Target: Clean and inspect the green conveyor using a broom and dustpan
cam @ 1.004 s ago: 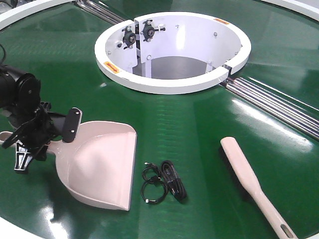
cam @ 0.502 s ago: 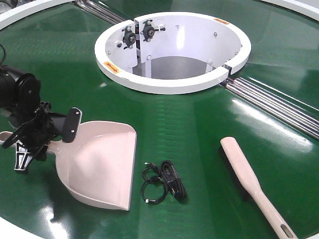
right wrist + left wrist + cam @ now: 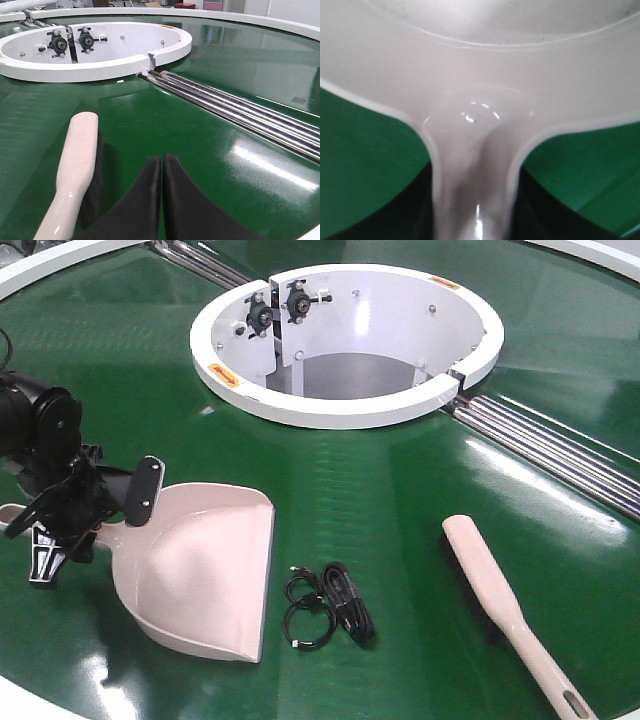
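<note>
Green belt [image 3: 380, 500]: glossy; we find it curving round the white ring [image 3: 330, 412], with steel rollers [image 3: 560, 450] running out from the ring's right side.
Dustpan [image 3: 200, 570]: flat on the belt, to the near left of the ring. Its mouth faces right towards the cable and its handle points left.
Left claw [image 3: 88, 522]: at the dustpan's handle. The wrist view shows the handle passing between dark fingers, one on each side. We cannot tell whether they press on it or only straddle it.
Cable [image 3: 330, 615]: black coil on the near side of the ring, between dustpan and brush, touching neither.
Brush [image 3: 495, 585]: to the near right of the ring. Its long axis runs from the head, nearer the ring, out to the slotted handle end.
Right claw [image 3: 161, 159]: fingers pressed together, holding nothing; seen only from its own wrist camera.
Deciding relation: the brush lies just left of the right claw, its length roughly along the claw's heading towards the ring. We judge the right arm nearer. It would have to spread, shift left and close across the narrow handle.
Markings: orange stickers [image 3: 225, 377] on the ring's top face, too small to read; no brand seen.
</note>
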`<state>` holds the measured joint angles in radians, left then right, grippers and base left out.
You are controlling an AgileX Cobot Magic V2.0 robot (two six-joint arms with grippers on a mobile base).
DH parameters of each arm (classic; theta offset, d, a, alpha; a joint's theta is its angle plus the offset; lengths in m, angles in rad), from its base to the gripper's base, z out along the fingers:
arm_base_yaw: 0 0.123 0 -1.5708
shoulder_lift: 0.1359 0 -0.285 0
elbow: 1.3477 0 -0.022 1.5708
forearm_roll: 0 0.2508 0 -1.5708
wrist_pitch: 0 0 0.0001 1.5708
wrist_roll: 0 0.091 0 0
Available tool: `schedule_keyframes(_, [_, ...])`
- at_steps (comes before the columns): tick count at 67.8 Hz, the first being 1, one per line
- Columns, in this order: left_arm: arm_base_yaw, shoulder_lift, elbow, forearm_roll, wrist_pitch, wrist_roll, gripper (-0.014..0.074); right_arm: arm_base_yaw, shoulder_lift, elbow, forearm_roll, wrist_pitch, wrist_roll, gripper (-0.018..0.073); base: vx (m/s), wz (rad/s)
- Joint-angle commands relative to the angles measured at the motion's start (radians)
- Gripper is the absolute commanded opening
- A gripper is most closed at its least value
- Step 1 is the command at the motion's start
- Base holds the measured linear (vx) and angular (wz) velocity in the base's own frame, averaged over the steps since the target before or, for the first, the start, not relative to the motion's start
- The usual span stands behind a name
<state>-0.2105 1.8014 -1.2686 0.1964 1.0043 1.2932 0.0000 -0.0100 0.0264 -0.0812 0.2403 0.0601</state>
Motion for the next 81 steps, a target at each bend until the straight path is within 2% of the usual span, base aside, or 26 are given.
schedule_keyframes(1, [-0.005, -0.045, -0.018, 0.002, -0.021, -0.015, -0.0008, -0.004, -0.018, 0.021, -0.005, -0.134, 0.005, -0.0009, 0.00, 0.00])
schedule_keyframes(6, [-0.005, -0.045, -0.018, 0.002, -0.021, -0.015, -0.0008, -0.004, -0.018, 0.019, 0.008, -0.230, 0.010, -0.0009, 0.00, 0.00])
schedule_keyframes(13, [-0.005, -0.045, -0.018, 0.002, -0.021, -0.015, -0.0008, -0.004, -0.018, 0.011, 0.009, -0.436, 0.011, -0.0009, 0.00, 0.00])
schedule_keyframes(19, [-0.005, -0.045, -0.018, 0.002, -0.021, -0.015, -0.0008, -0.004, -0.018, -0.038, 0.012, -0.479, 0.044, -0.0009, 0.00, 0.00])
schedule_keyframes(30, [-0.005, -0.045, -0.018, 0.002, -0.021, -0.015, -0.0008, -0.004, 0.051, -0.215, 0.012, -0.336, 0.119, -0.0009, 0.00, 0.00])
schedule_keyframes(48, [-0.005, -0.045, -0.018, 0.002, -0.021, -0.015, -0.0008, -0.004, 0.278, -0.486, 0.041, -0.021, 0.130, -0.0009, 0.00, 0.00])
schedule_keyframes(66, [-0.005, -0.045, -0.018, 0.002, -0.021, -0.015, -0.0008, -0.004, 0.336, -0.504, 0.034, 0.057, 0.115, -0.0007, 0.00, 0.00])
schedule_keyframes(73, [-0.005, -0.045, -0.018, 0.002, -0.021, -0.015, -0.0008, -0.004, 0.352, -0.504, 0.031, 0.077, 0.052, 0.0013, 0.00, 0.00])
schedule_keyframes(81, [-0.005, -0.045, -0.018, 0.002, -0.021, -0.015, -0.0008, -0.001, 0.372, -0.505, 0.035, 0.128, -0.011, 0.0074, 0.00, 0.00])
